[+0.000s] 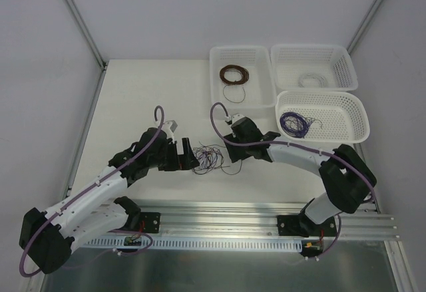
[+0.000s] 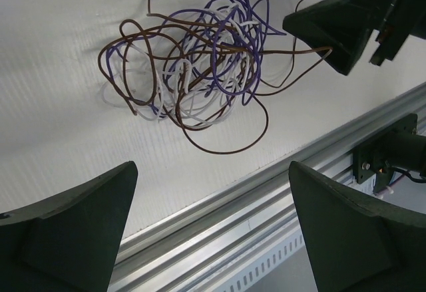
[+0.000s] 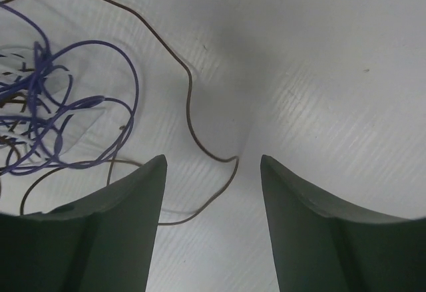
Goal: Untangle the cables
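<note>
The left tool (image 2: pixel 212 175) stands wide open and holds nothing. Just ahead of its tips lies the scribbly tangle of thin brown, purple and white cables (image 2: pixel 193 72), loose on the white tabletop (image 1: pixel 146 92) between the two tools. Beyond the tangle, the right tool (image 3: pixel 212 169) is partly open and grips nothing either, though a single brown strand (image 3: pixel 188 99) runs out of the heap and bends through the gap at its tips. That strand looks the best start: the right tool should close on it alone, clear of the purple loops (image 3: pixel 100 106) beside it. The left tool would do well to come down on the body of the heap and pin it, so the pull draws one wire free and not the whole mass. Pull slowly and low, away from the left tool; snags are likely where brown crosses purple.
</note>
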